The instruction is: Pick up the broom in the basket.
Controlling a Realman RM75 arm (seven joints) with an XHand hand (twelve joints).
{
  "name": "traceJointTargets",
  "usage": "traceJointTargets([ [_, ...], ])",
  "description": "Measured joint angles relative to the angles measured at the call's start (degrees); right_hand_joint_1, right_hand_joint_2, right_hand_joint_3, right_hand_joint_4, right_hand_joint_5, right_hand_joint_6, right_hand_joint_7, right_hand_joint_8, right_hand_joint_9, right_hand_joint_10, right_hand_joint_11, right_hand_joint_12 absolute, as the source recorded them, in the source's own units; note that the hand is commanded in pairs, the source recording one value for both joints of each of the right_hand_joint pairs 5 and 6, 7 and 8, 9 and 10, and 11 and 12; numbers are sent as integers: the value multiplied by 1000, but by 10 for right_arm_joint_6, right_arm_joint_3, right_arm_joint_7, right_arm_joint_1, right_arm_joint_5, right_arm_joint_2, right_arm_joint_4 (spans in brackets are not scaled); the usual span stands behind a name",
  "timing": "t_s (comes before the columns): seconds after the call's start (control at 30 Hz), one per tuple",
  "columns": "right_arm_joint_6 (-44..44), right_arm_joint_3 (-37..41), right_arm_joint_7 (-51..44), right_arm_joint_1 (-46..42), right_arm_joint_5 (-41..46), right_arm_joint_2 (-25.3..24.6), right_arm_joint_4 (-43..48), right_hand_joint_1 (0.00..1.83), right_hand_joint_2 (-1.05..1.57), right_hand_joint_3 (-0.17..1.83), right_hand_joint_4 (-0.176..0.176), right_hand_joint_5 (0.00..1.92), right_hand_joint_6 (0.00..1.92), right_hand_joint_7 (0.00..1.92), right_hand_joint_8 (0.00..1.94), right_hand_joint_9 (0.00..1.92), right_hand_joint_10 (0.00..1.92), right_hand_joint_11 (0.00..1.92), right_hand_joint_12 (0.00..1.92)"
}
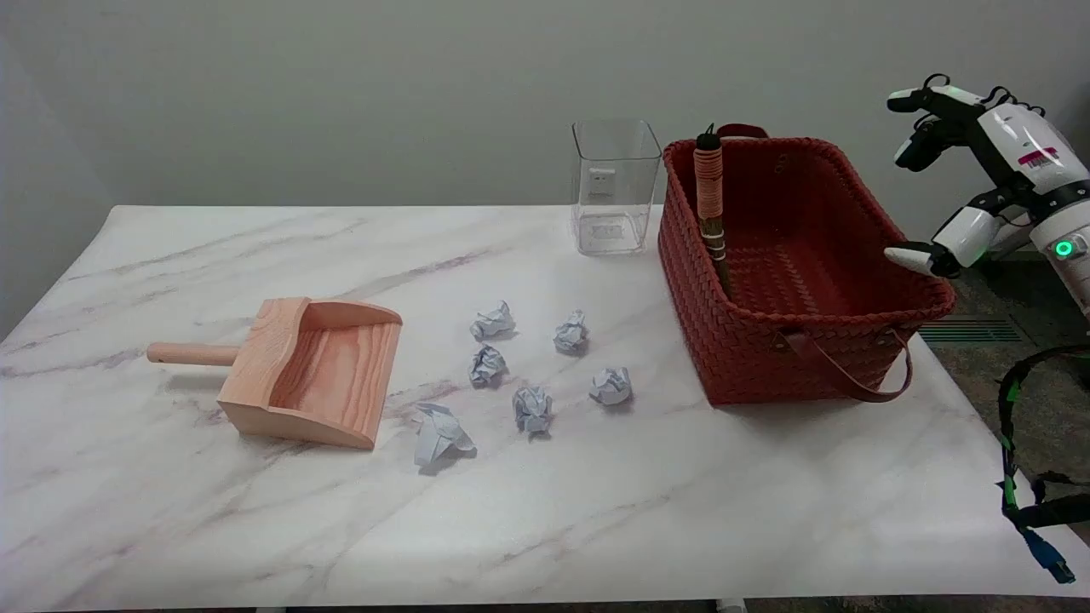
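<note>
Your table (170, 528) is a white marble-look slab filling most of the view, running from the near edge back to a plain grey wall.

On its right side sits the basket (749, 358) — red, woven, open at the top, with a brown strap handle hanging over its near wall. The broom (709, 200) stands inside it, leaning against the left wall: its handle, wrapped in orange cord, rises past the rim with a dark tip on top, while the lower end drops into the basket's left side. You cannot see the bristles clearly from here.

Your right hand (966, 170) hangs in the air just right of the basket, beyond its right rim and well apart from the broom. The fingers are spread and hold nothing — one lower fingertip sits near the basket's right rim, though whether it touches is hard to tell.

On the left side lies a wooden dustpan (319, 375), handle pointing left, mouth facing right.

Just left of the basket's far corner stands a clear square jar (615, 187).

Between dustpan and basket lie six crumpled paper balls (532, 407), scattered loosely.
</note>
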Motion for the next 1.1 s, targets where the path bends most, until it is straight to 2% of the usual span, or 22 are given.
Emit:
traceJointTargets([
  [0.33, 4, -5, -3, 9, 2, 4, -8, 1257, -467, 1359, 0, 369, 369, 908, 908, 916, 916, 718, 718],
  [0.43, 2, -13, -3, 17, -12, 12, -10, 1257, -471, 1338, 0, 309, 309, 901, 901, 915, 915, 723, 723],
  [0.5, -3, -20, -2, 24, -22, 18, -11, 1309, -447, 1262, 0, 202, 202, 896, 896, 905, 905, 727, 727],
  [0.6, -8, -30, 0, 32, -33, 26, -11, 1283, -452, 1263, 0, 100, 100, 874, 874, 818, 818, 726, 726],
  [0.73, -18, -40, 1, 40, -44, 32, -7, 1287, -499, 1288, 0, 71, 71, 775, 775, 649, 649, 693, 693],
  [0.93, -33, -49, 2, 46, -65, 35, 7, 1298, -645, 1314, 0, 45, 45, 684, 684, 575, 575, 656, 656],
  [1.07, -44, -51, 2, 49, -80, 36, 14, 1285, -639, 1293, 0, 38, 38, 654, 654, 549, 549, 643, 643],
  [1.1, -47, -52, 2, 50, -83, 36, 16, 1287, -625, 1286, 0, 39, 39, 649, 649, 498, 498, 578, 578],
])
